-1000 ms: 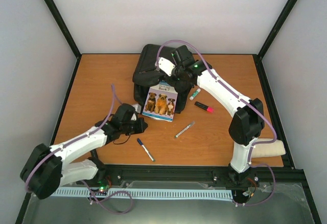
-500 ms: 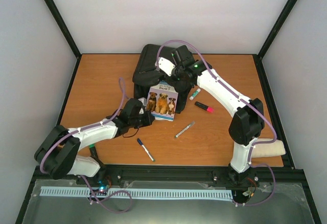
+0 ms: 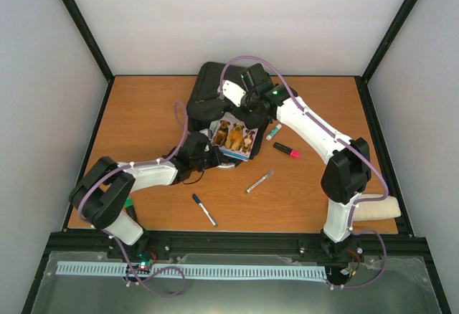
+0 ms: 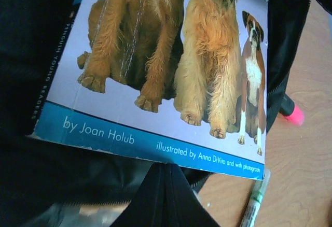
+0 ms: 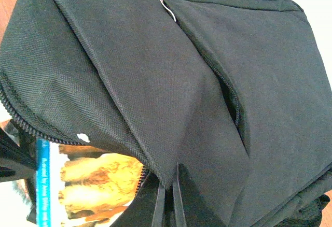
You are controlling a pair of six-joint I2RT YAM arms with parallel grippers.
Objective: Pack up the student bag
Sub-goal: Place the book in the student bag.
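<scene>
The student bag point(image 3: 214, 93) lies at the rear centre of the worktop point(image 3: 143, 113). The right end effector point(image 3: 239, 103) is clenched on its flap, holding the mouth open. The left end effector point(image 3: 210, 158), fingers closed, has advanced against the dog book point(image 3: 234, 136), now tilted deeper into the opening than a second ago, so insertion appears under way. The book's top edge and the bag's interior are hidden. The pens point(image 3: 259, 181) lie outside.

The left arm point(image 3: 143, 174) and right arm point(image 3: 315, 131) have white moulded link shells joined by black cylindrical joint housings. A lilac cable point(image 3: 166, 136) loops along each arm. A green indicator light point(image 3: 275, 93) glows on the right arm's wrist housing. The left gripper point(image 4: 165, 172) and right gripper point(image 5: 168, 185) have black tapered fingers.
</scene>
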